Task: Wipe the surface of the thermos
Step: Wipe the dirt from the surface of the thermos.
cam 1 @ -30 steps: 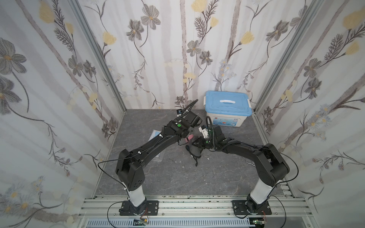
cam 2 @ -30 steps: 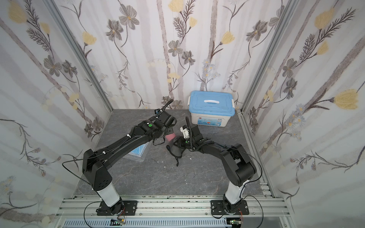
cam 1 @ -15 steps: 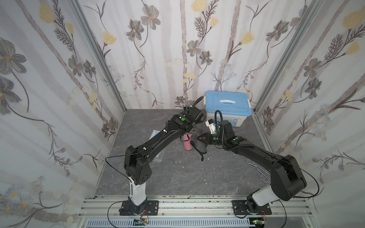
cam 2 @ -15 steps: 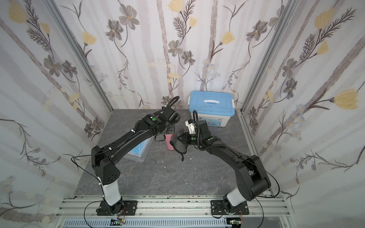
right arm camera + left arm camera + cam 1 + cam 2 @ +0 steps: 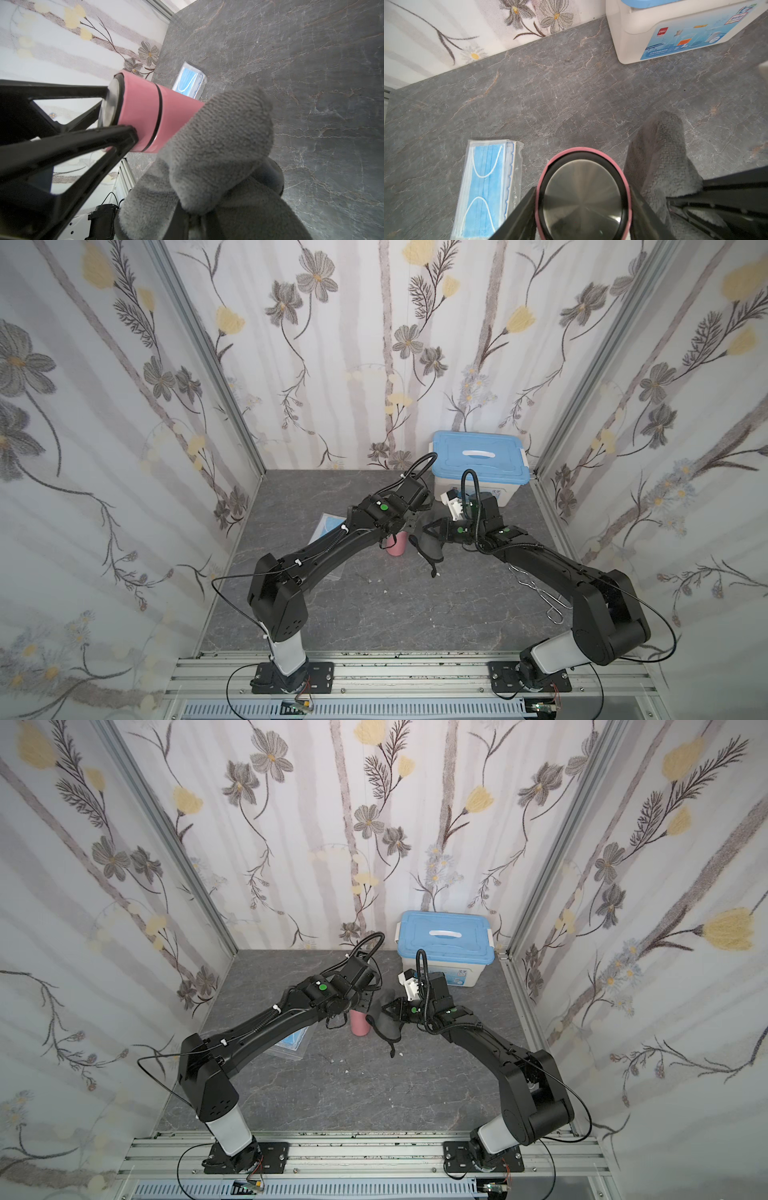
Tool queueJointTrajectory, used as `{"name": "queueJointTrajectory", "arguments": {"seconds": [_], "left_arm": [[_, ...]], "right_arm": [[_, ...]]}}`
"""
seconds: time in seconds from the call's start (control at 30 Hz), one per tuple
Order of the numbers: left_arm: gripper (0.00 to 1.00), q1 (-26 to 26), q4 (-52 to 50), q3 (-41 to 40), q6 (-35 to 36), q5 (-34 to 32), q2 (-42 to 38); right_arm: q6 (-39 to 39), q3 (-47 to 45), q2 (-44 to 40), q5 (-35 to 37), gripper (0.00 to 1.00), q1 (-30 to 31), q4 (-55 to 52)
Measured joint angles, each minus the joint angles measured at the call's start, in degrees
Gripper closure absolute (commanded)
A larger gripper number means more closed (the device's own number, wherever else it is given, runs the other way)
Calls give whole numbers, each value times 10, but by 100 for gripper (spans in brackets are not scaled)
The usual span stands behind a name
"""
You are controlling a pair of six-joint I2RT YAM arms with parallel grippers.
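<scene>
Pink thermos point(image 5: 583, 195) upright, clamped between left fingers point(image 5: 519, 216); right fingers gripping grey cloth point(image 5: 218, 149).

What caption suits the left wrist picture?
Left gripper clamps the pink thermos while a grey cloth meets its side.

You have a blue-lidded white storage box point(image 5: 478, 472) by the back wall, a bagged pack of blue face masks point(image 5: 488, 189) flat on the grey tabletop point(image 5: 374, 614), wire tongs point(image 5: 540, 593) near the right wall.
</scene>
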Motion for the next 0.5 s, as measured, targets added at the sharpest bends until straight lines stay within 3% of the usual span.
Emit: {"name": "queueJointTrajectory", "arguments": {"seconds": [0.27,0.5], "left_arm": [[100,0,62,-102,65,34,-80],[100,2,43,-102,136,71,-96]], "right_arm": [[-23,60,35,-26,100,-3,-8],[-37,110,61,-47,100,-4,-28]]}}
